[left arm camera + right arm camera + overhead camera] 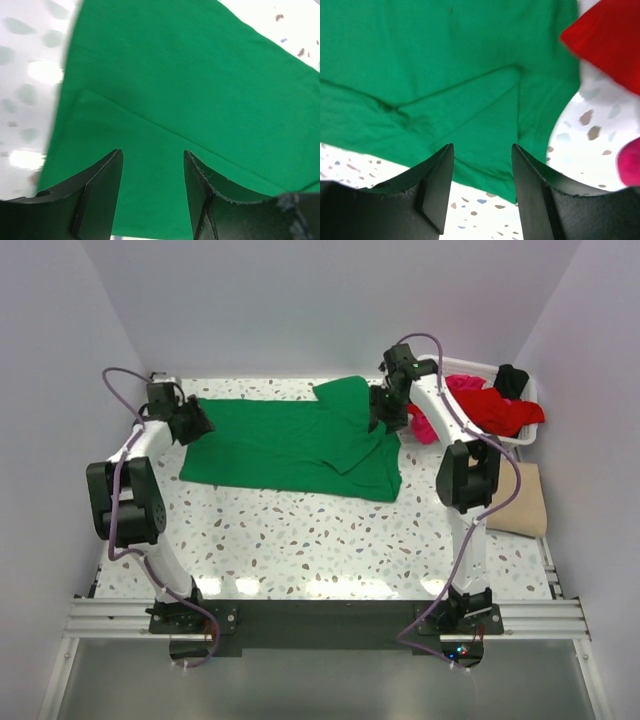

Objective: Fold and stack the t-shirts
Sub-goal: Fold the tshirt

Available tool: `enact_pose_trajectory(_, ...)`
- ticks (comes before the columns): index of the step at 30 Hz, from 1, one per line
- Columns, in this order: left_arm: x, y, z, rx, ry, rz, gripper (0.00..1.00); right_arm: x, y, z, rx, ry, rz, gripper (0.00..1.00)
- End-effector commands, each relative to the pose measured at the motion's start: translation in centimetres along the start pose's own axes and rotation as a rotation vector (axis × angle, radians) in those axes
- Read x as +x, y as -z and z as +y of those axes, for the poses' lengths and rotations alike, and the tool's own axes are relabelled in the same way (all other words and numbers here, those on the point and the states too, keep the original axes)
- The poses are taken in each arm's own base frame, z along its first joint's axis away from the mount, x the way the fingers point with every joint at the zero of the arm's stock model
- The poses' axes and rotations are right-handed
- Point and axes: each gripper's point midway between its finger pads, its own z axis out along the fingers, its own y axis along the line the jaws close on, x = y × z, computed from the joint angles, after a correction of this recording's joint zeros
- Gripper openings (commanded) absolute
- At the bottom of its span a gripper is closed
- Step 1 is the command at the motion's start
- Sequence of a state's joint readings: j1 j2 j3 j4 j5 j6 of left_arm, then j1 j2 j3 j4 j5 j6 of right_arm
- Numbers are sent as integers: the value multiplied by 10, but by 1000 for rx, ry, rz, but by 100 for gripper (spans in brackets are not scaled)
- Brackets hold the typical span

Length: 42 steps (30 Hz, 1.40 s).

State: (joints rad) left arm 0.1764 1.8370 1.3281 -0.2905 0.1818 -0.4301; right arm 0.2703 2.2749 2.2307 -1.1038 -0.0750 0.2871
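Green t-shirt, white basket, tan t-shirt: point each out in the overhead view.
green t-shirt (270, 445), top external view, middle of the spread body.
white basket (472, 365), top external view, far rim.
tan t-shirt (527, 502), top external view, middle of the visible cloth.

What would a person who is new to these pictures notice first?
A bright green cloth t-shirt lies spread over the far part of the speckled white table. The left gripper and the right gripper hang open above its two ends. At the far right, a white plastic lattice basket holds a red cloth t-shirt.
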Motion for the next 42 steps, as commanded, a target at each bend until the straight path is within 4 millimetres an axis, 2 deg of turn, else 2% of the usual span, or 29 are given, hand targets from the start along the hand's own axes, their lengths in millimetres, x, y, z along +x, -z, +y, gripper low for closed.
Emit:
enact_pose_trajectory(1, 5, 8, -38, 93, -8, -33, 57, 11, 23, 28, -143, 8, -28, 52)
enact_pose_trajectory(2, 15, 7, -38, 102, 2, -16, 57, 20, 25, 40, -173, 19, -13, 50)
enact_pose_trajectory(4, 34, 5, -37, 107, 9, 18, 57, 42, 15, 53, -199, 33, 36, 49)
enact_pose_trajectory(6, 40, 5, -33, 101, 12, 27, 57, 58, 4, 63, -238, 33, 75, 47)
enact_pose_trajectory(10, 59, 5, -20, 66, 1, 59, 59, 73, -9, 87, -285, 39, 111, 47)
enact_pose_trajectory(14, 71, 5, -14, 55, -4, 79, 61, 84, -25, 92, -272, 51, 167, 46)
enact_pose_trajectory(17, 79, 5, -10, 48, -7, 95, 62, 88, -30, 92, -269, 51, 181, 46)
enact_pose_trajectory(25, 81, 6, -7, 42, -8, 99, 63, 99, -45, 91, -242, 73, 215, 47)
enact_pose_trajectory(36, 91, 1, -2, 32, -11, 126, 63, 97, -66, 91, -229, 84, 218, 45)
enact_pose_trajectory(42, 88, 2, -2, 26, -17, 118, 63, 94, -69, 90, -221, 87, 218, 40)
